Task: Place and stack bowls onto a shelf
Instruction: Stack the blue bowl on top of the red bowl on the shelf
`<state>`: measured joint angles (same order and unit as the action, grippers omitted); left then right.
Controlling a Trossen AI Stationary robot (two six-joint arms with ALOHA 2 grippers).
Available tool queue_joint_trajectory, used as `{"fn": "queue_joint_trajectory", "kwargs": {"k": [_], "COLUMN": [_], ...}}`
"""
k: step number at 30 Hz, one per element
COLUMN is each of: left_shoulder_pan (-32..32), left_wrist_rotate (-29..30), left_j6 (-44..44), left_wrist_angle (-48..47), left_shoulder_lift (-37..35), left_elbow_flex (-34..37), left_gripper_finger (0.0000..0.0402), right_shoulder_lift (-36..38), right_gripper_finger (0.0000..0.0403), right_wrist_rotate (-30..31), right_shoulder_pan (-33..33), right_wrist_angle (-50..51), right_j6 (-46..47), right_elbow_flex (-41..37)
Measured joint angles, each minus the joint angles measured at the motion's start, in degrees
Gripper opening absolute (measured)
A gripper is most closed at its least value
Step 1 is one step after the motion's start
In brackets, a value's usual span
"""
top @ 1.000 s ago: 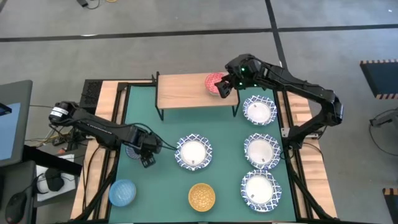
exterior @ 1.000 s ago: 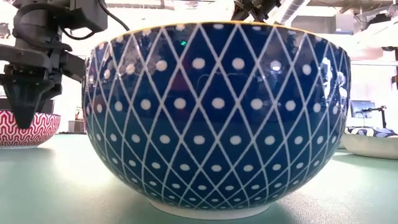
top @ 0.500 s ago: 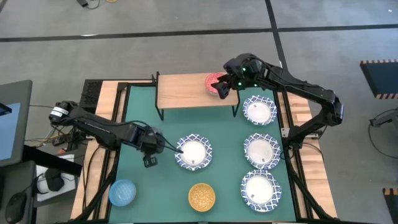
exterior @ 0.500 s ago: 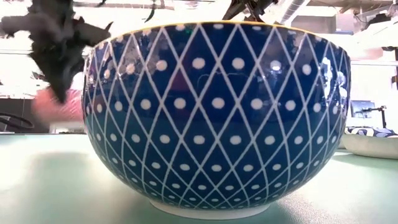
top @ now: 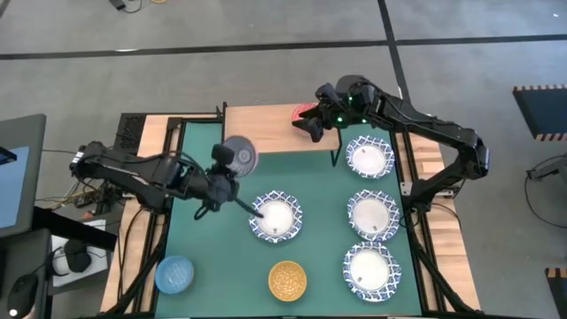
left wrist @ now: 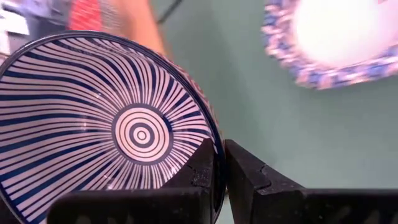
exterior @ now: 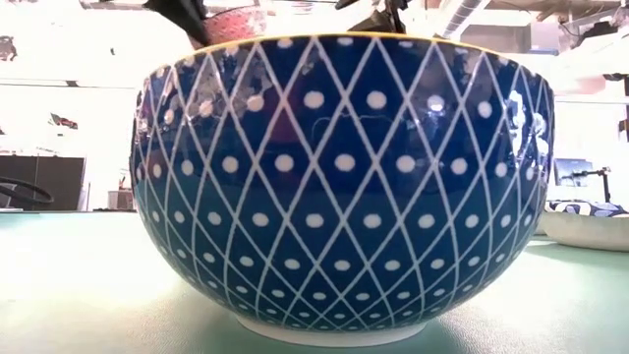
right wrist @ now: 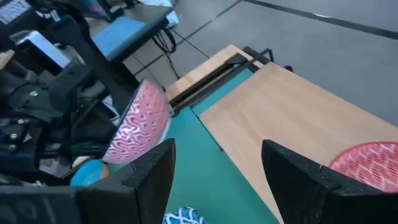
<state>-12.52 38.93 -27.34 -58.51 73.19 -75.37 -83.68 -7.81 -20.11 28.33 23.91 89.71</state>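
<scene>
Left gripper (left wrist: 221, 171), fingers pinched on the rim of the striped bowl (top: 239, 156), carried tilted above the tabletop (top: 204, 244), just short of the shelf's (top: 261, 128) near edge. Shelf straight ahead, left arm nearer. Right gripper (top: 312, 127) over the shelf, fingers spread and holding nothing, beside the red bowl (top: 304, 112).

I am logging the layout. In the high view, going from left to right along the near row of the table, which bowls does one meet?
Light blue bowl → yellow-orange bowl → white bowl with blue lattice rim.
</scene>
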Motion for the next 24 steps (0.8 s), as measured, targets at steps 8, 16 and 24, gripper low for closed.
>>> {"fn": "queue_joint_trajectory", "kwargs": {"k": [8,16,24], "left_shoulder_pan": [6.07,10.53,12.97], "left_wrist_rotate": [8.52,14.69,15.93], "left_j6": [-27.35,-55.21,-66.53], "left_wrist_angle": [10.29,24.46,31.63], "left_shoulder_lift": [3.12,10.24,15.75], "left_elbow_flex": [-0.01,-0.01,0.0], "left_gripper_finger": [0.0007,0.0007,0.0007], "right_shoulder_lift": [0.0,0.0,-2.66], "right_gripper_finger": [0.0265,0.0265,0.0265], "right_wrist_rotate": [3.27,12.63,15.45], "right_shoulder_pan": [4.77,6.58,6.25], "right_wrist_angle": [-5.05,-5.46,-0.87], "right_j6": [-7.24,-18.78,-27.78], "right_elbow_flex": [0.0,0.0,0.02]}}
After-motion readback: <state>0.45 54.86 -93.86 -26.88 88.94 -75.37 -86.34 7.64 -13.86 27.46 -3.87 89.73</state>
